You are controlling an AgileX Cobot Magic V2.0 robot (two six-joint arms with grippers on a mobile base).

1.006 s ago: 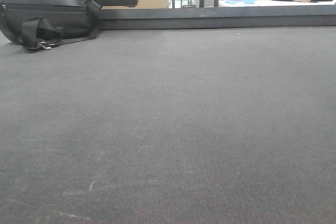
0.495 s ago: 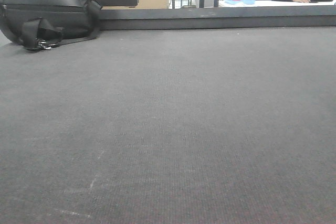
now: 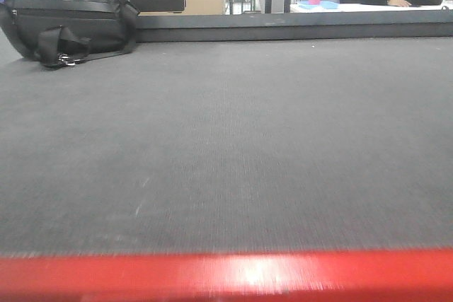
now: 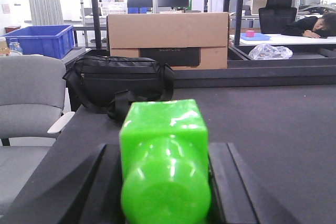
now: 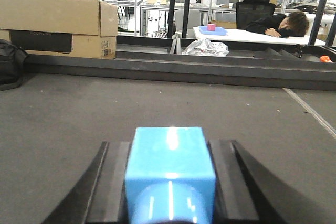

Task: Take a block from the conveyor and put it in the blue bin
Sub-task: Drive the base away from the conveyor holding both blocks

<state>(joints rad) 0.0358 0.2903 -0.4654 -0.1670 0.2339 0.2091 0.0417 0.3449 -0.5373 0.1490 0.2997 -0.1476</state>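
Observation:
In the left wrist view my left gripper [image 4: 165, 149] is shut on a glossy green block [image 4: 164, 150], its dark fingers [image 4: 100, 182] pressed to both sides. My right gripper [image 5: 169, 148] is shut on a light blue block [image 5: 169, 166] the same way. Both hang over the dark grey conveyor [image 3: 226, 139]. The blue bin [image 4: 39, 39] stands off the belt at far left, behind a grey chair [image 4: 29, 95]. Neither gripper shows in the front view.
A black bag [image 3: 67, 22] lies at the belt's far left, against the dark edge rail [image 3: 297, 30], with a cardboard box [image 4: 168, 40] behind it. A blurred red band [image 3: 226, 277] fills the front view's bottom edge. A person [image 5: 275, 22] rests on a far desk.
The front view has shifted slightly, and a blurred red band has come up along its bottom edge, where only belt showed before.

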